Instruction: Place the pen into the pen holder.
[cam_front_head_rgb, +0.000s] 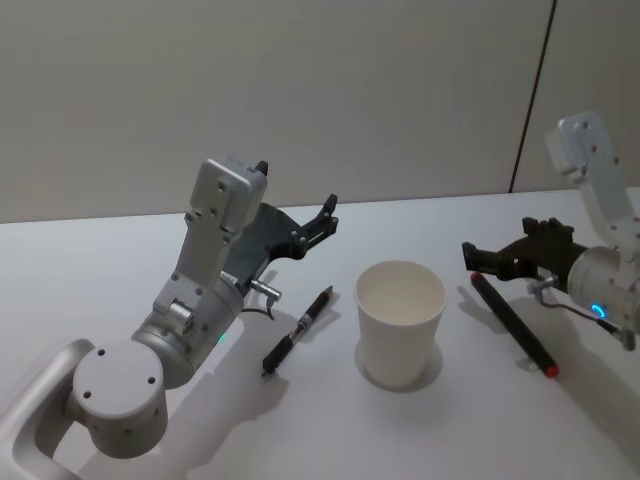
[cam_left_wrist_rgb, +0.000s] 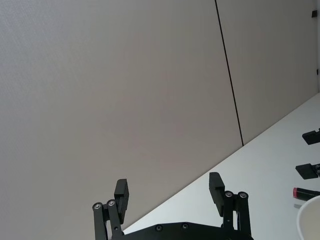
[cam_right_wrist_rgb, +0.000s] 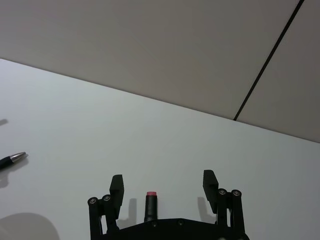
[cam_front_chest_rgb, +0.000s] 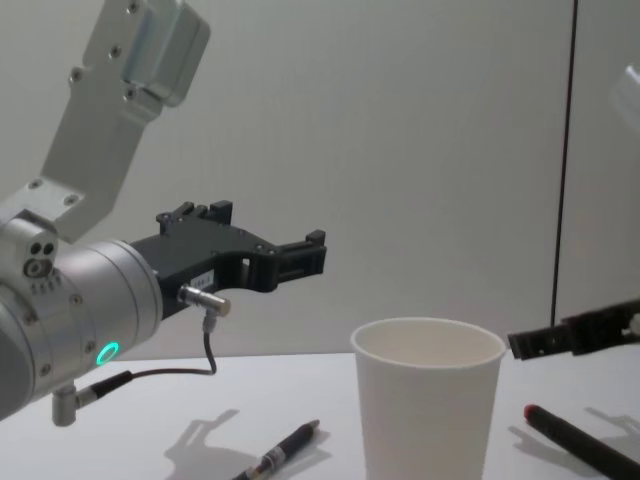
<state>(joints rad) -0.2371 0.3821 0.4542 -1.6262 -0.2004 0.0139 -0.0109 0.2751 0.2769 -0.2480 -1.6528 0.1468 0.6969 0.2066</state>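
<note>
Pen holder (cam_front_head_rgb: 400, 320): upright on the table (cam_front_head_rgb: 120, 270), between two pens.
Black pen (cam_front_head_rgb: 297, 330): flat, just left of it.
Red-ended pen (cam_front_head_rgb: 515, 325): flat, right of it.
Left gripper (cam_front_head_rgb: 330, 214): raised, spread wide, empty.
Right gripper (cam_front_head_rgb: 472, 258): spread wide, empty, over the red-ended pen.

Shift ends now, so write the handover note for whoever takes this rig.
Left gripper: open, empty, raised above the table, left of the pen holder.
Right gripper: open, empty, low over the far end of the red-ended pen, which lies right of the holder.
Black pen: flat on the table, left of the holder.
Done: nothing; holder upright, no pen inside.
Left: grasp a pen, lift it, drop it in the holder.
</note>
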